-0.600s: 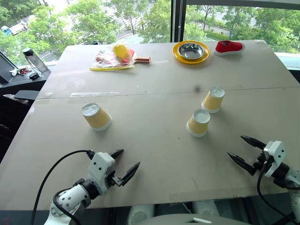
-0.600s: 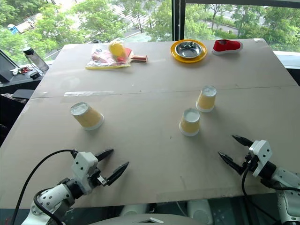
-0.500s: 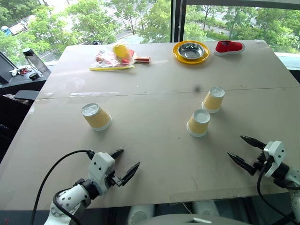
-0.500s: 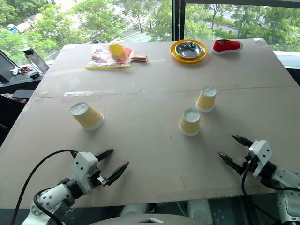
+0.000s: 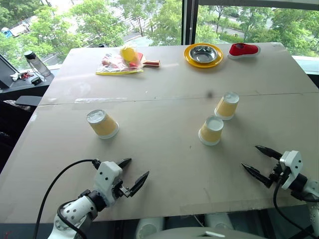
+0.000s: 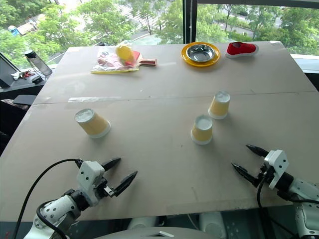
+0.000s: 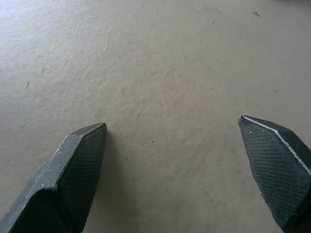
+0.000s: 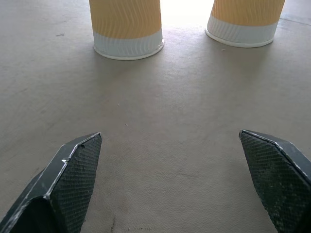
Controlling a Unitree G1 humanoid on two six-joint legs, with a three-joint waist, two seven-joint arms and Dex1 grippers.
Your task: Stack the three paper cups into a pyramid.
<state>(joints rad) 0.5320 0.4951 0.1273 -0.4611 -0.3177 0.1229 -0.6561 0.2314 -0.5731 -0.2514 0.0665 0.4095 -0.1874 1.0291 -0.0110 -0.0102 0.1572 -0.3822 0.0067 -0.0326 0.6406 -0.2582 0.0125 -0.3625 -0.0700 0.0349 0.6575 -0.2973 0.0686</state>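
No movement is noted since the earlier frames. From the head views, three upside-down paper cups are seen on the matte board table (image 5: 164,99): the left cup (image 5: 102,124) at nine o'clock, the near cup (image 5: 211,130) and far cup (image 5: 227,105) at three o'clock. The left gripper (image 5: 135,174) and right gripper (image 5: 256,161) are held spread and empty. From the right wrist view, ribbed tapered sides and white rims are recorded. A grip across the ribbed middle is advised.
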